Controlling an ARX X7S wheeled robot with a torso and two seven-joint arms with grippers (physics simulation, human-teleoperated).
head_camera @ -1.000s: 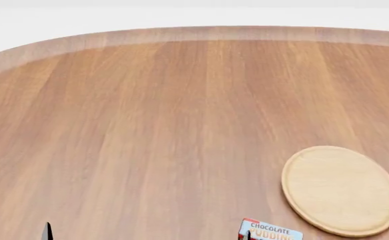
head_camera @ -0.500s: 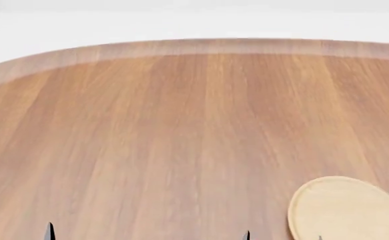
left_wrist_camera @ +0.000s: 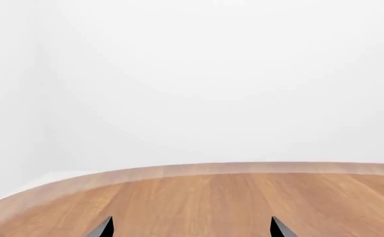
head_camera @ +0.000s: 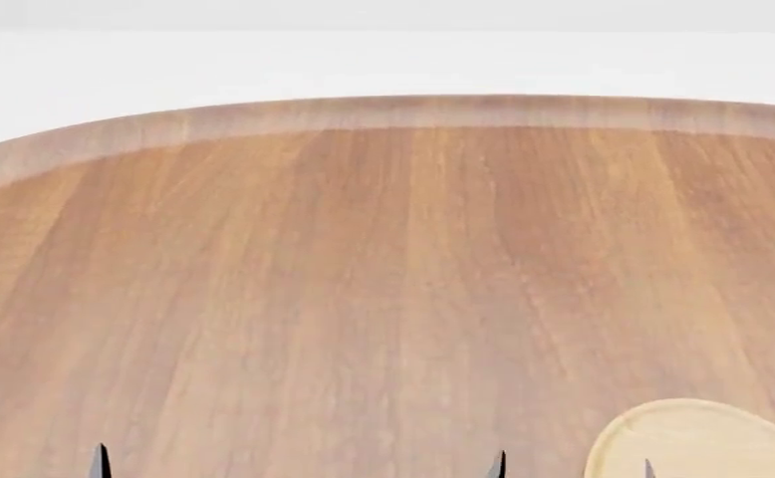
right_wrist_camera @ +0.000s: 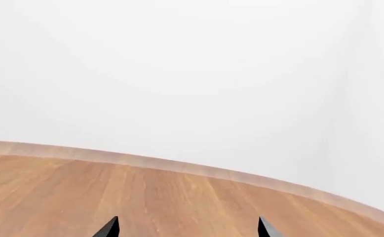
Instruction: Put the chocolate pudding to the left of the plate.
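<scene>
The plate, a pale wooden disc, shows only in part at the bottom right of the head view. The chocolate pudding is out of view in every current frame. My right gripper is open and empty, its two dark tips wide apart over bare table. In the head view its tips show at the bottom edge, one left of the plate and one over it. My left gripper is open and empty too, over bare wood. One of its fingertips shows at the bottom left of the head view.
The round wooden table fills the head view, with its curved far edge against a white background. The far edge also shows in the left wrist view and in the right wrist view.
The head view has tilted upward: the table's far edge and the plate have slid down the picture, and the chocolate pudding has dropped out of the bottom of the view.
</scene>
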